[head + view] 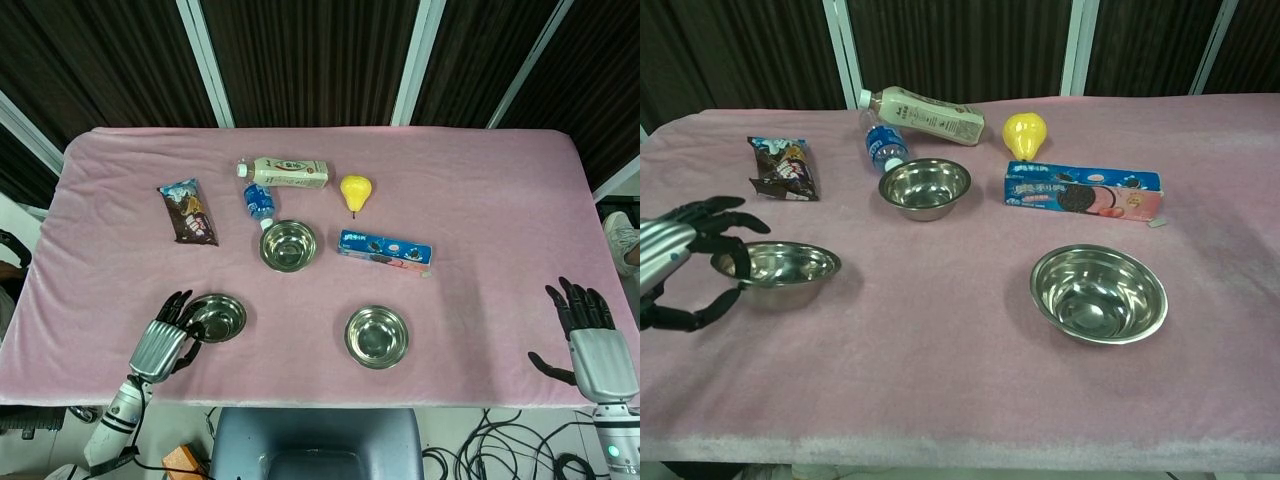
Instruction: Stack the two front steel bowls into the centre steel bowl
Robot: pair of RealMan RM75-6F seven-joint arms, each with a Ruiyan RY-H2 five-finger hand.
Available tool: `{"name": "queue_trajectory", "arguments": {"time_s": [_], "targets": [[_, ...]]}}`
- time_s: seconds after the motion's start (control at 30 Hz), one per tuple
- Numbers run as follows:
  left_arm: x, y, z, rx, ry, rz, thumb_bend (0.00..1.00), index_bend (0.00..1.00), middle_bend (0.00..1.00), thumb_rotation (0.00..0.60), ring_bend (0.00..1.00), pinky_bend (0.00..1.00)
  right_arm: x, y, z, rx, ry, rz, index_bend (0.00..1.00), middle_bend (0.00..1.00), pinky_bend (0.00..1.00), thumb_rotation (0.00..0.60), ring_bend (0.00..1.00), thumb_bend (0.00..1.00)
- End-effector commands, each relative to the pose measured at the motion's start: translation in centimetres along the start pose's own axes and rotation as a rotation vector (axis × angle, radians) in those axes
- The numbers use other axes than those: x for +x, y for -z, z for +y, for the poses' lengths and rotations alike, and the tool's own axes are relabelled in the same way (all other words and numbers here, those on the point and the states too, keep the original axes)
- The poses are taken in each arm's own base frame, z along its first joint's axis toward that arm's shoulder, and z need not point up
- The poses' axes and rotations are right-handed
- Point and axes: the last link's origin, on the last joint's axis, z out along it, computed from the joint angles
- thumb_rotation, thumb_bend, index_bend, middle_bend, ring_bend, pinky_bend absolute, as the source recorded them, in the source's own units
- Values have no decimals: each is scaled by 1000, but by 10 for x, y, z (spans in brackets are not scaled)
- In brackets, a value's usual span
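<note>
Three steel bowls stand on the pink cloth. The centre bowl [288,246] [925,187] is empty. The front right bowl [377,336] [1099,294] sits alone, with no hand near it. My left hand [163,342] [680,255] grips the front left bowl [222,318] [790,270] by its left rim, fingers over the edge and thumb below. That bowl looks raised a little off the cloth. My right hand [590,340] hovers over the table's right front corner with its fingers spread and nothing in it. The chest view does not show it.
A blue cookie box [385,252] [1083,192] lies right of the centre bowl. Behind that bowl are a yellow pear [355,190] [1025,133], a lying milk bottle [288,173] [925,115] and a small blue bottle [259,203] [883,148]. A snack packet [188,212] [785,168] lies at the left.
</note>
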Motion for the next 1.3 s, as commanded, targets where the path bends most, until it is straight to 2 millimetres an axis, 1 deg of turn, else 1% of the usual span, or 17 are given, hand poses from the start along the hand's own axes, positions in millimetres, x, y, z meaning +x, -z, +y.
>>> {"name": "queue_trajectory", "arguments": {"time_s": [0.03, 0.13, 0.23, 0.27, 0.33, 0.47, 0.57, 0.67, 0.7, 0.83, 1.0, 1.1, 1.17, 1.2, 1.23, 1.27, 1.3], "targets": [[16, -19, 0, -30, 24, 107, 473, 769, 211, 600, 17, 83, 1, 1, 0, 1, -3, 2, 0, 0, 0, 600, 0, 285], [32, -39, 3, -51, 27, 173, 473, 770, 210, 600, 16, 82, 2, 1, 1, 1, -6, 4, 0, 0, 0, 600, 0, 285], [49, -67, 8, -60, 41, 225, 472, 770, 209, 600, 15, 80, 4, 2, 2, -3, -13, 10, 0, 0, 0, 600, 0, 285], [55, -80, 10, -55, 50, 240, 472, 769, 209, 600, 15, 80, 5, 2, 3, -4, -16, 13, 0, 0, 0, 600, 0, 285], [61, -99, 14, -45, 71, 242, 467, 763, 205, 600, 15, 79, 7, 3, 5, -7, -22, 20, 0, 0, 0, 600, 0, 285], [63, -143, 31, -58, 132, 216, 455, 755, 204, 600, 16, 80, 13, 6, 9, -18, -39, 41, 0, 0, 0, 600, 0, 285], [55, -172, 44, -36, 132, 185, 458, 755, 206, 600, 17, 80, 18, 9, 13, -26, -54, 55, 0, 0, 0, 600, 0, 285], [44, -194, 56, -21, 122, 145, 456, 749, 204, 600, 17, 80, 24, 12, 18, -36, -69, 74, 0, 0, 0, 600, 0, 285], [40, -198, 59, -19, 118, 133, 456, 746, 204, 600, 17, 80, 25, 13, 19, -39, -71, 78, 0, 0, 0, 600, 0, 285], [21, -210, 70, -16, 78, 84, 451, 734, 203, 600, 17, 80, 29, 15, 24, -43, -88, 87, 0, 0, 0, 600, 0, 285], [-2, -213, 70, 10, 28, 30, 433, 706, 195, 600, 18, 80, 33, 18, 26, -38, -102, 92, 0, 0, 0, 600, 0, 285], [-12, -212, 68, 23, 16, -7, 432, 638, 177, 600, 14, 80, 33, 20, 27, -37, -108, 94, 0, 0, 0, 600, 0, 285], [-18, -210, 68, 25, 19, -29, 432, 525, 158, 600, 6, 80, 33, 20, 26, -37, -110, 97, 0, 0, 0, 600, 0, 285], [-20, -209, 68, 23, 19, -37, 432, 417, 142, 600, 2, 80, 34, 20, 26, -37, -111, 98, 0, 0, 0, 600, 0, 285], [-21, -208, 68, 21, 18, -41, 433, 349, 131, 600, 0, 80, 34, 20, 26, -37, -112, 100, 0, 0, 0, 600, 0, 285], [-21, -206, 68, 16, 13, -44, 432, 261, 116, 600, 0, 80, 33, 20, 26, -38, -112, 100, 0, 0, 0, 600, 0, 285], [-21, -205, 68, 11, 9, -46, 432, 138, 94, 600, 0, 80, 33, 20, 26, -39, -111, 100, 0, 0, 0, 600, 0, 285]]}}
